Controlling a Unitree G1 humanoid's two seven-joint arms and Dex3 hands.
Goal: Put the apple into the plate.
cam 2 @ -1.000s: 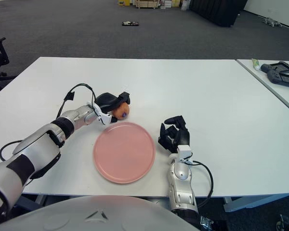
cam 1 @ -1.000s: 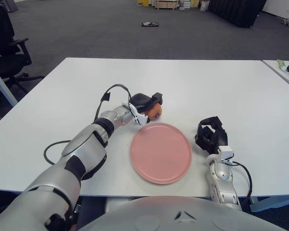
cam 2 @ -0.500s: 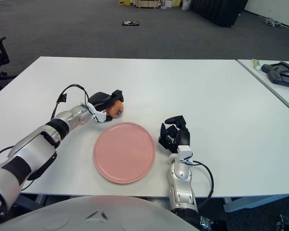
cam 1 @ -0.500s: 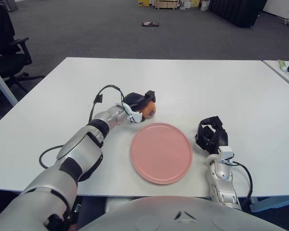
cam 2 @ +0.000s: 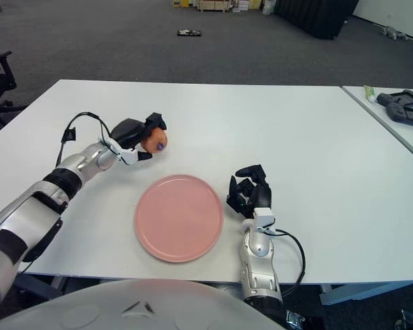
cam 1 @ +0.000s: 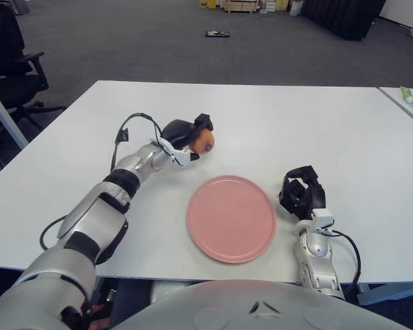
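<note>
Orange apple [cam 1: 204,141] sits gripped in your left hand [cam 1: 186,136], just left of the tabletop's middle, beyond the pink plate [cam 1: 230,217] near the front edge. Grip looks shallow (could roll out early). Right hand [cam 1: 302,193], fingers curled on nothing, idles right of the plate.

Open office or lab: grey carpet [cam 1: 124,41], office chair [cam 1: 10,55], white tables [cam 1: 296,124].

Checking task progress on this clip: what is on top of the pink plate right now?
Nothing lies on the pink plate; its whole face shows bare. The apple is in the left hand, beyond the plate's far left rim. The right hand shows beside its right edge.
</note>
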